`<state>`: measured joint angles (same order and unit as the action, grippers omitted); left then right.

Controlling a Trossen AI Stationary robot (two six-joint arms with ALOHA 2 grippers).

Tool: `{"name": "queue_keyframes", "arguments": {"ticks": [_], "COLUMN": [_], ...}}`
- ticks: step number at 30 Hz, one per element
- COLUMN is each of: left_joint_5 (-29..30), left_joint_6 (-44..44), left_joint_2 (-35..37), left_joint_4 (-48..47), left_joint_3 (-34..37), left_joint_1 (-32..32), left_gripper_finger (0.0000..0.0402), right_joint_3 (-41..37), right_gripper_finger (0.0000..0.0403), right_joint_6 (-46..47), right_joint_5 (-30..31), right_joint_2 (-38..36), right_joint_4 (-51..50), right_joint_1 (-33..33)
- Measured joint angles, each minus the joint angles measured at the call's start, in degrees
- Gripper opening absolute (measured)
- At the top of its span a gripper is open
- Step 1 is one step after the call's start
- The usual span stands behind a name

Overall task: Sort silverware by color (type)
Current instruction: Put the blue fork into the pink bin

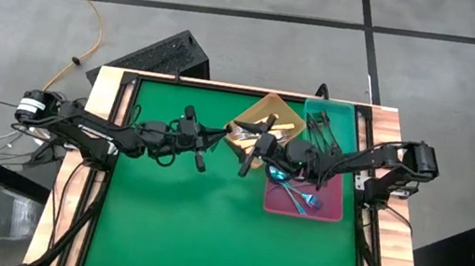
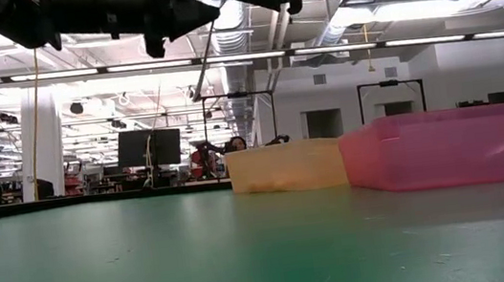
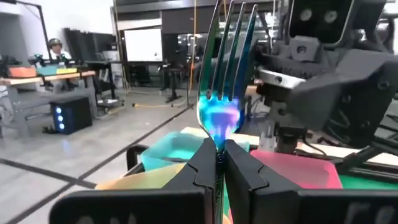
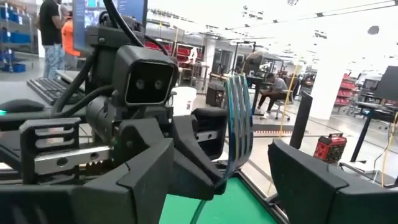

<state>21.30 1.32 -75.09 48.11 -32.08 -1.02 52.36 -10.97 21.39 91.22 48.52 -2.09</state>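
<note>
Green desk point(image 1: 204, 232) under both arms, open workshop behind. Left pincer point(image 3: 219, 158) is clamped shut on the neck of an iridescent blue-teal fork point(image 3: 224, 74), tines up, held in the air just beside the orange tray point(image 1: 263, 123). Right pincer point(image 4: 239, 171) faces it, fingers spread wide on either side of the same fork point(image 4: 238, 118), gripping nothing. Both meet above the left corner of the orange tray, which holds cream-handled forks point(image 1: 269, 122). Pink tray point(image 1: 326, 203), just beside the orange one, holds more blue-teal forks point(image 1: 296, 197); teal tray point(image 1: 357, 123) behind it holds black forks point(image 1: 321, 131). Step looks like an arm-to-arm handover of one blue-teal fork. Next move likely calls for the right pincer to close on the fork before the left lets go, then a carry over to the pink tray. Risk: thin fork twisting or slipping in the swap.
</note>
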Motion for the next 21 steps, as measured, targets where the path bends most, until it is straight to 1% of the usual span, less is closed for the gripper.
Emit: {"name": "queue_keyframes", "arguments": {"ticks": [3, 8, 16, 21], "left_joint_5": [0.1, 0.0, 0.4, 0.4], "left_joint_6": [-0.2, 0.2, 0.5, 1.1], "left_joint_2": [0.0, 0.0, 0.0, 0.0], "left_joint_4": [0.9, 3.0, 3.4, 4.0], "left_joint_3": [0.0, 0.0, 0.0, 0.0], "left_joint_1": [0.0, 0.1, 0.2, 0.2], "left_gripper_finger": [0.0000, 0.0000, 0.0000, 0.0000], "right_joint_3": [0.0, 0.0, 0.7, 2.6], "right_gripper_finger": [0.0275, 0.0274, 0.0274, 0.0271], "right_joint_6": [0.2, 3.5, 4.0, 4.1], "right_joint_5": [0.0, -0.3, -0.6, -0.6], "right_joint_2": [0.0, 0.0, 0.0, 0.0], "right_joint_4": [0.1, 0.0, 1.1, -1.6], "right_joint_1": [0.4, 1.8, 2.7, 3.0]}}
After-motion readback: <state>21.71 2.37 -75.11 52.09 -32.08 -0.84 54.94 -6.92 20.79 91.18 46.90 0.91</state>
